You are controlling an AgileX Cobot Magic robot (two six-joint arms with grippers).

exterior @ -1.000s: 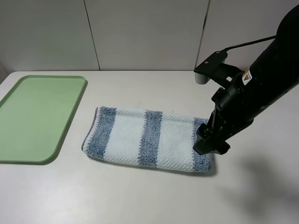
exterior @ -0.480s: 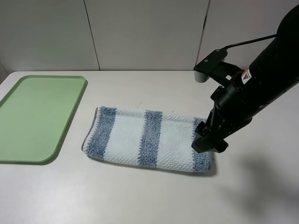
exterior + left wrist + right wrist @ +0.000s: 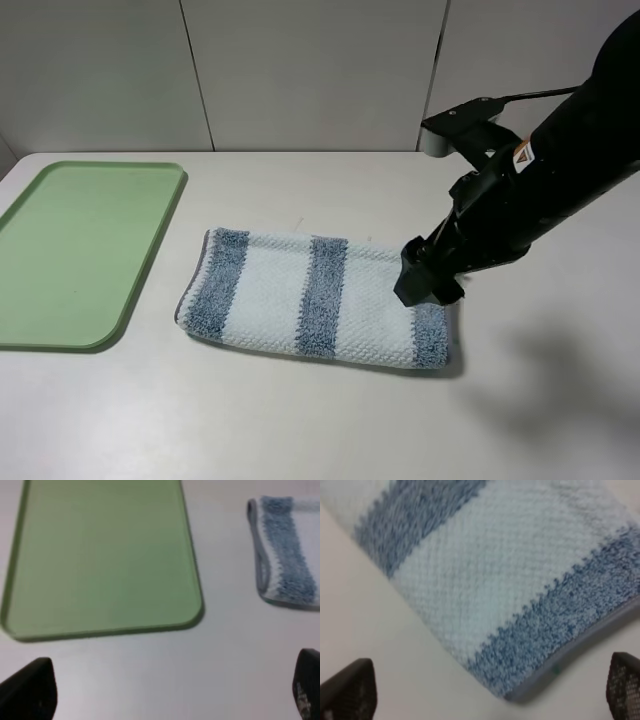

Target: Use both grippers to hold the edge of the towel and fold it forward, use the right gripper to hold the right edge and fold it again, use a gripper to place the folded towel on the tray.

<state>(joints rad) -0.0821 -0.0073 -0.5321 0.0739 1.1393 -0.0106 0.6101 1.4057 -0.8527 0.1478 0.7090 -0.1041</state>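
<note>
From the high camera, the towel (image 3: 315, 297) lay folded into a long strip on the table (image 3: 300, 430), near the tray (image 3: 80, 250) and to its right. The right gripper (image 3: 428, 280) hung over the right edge (image 3: 432, 338).

The left wrist camera showed the left gripper (image 3: 169, 692) spread wide and empty above the table, near the tray's corner.

The right wrist camera showed 2 fingers (image 3: 350, 690) wide apart over the striped cloth, gripping nothing.

Table (image 3: 300, 420): tray (image 3: 80, 250) lay at the left. Towel (image 3: 270, 290) lay flat at centre, near the tray's right side, not touching it. Right gripper (image 3: 428, 278) stood over the towel's right end. Wall (image 3: 300, 70) ran behind.
</note>
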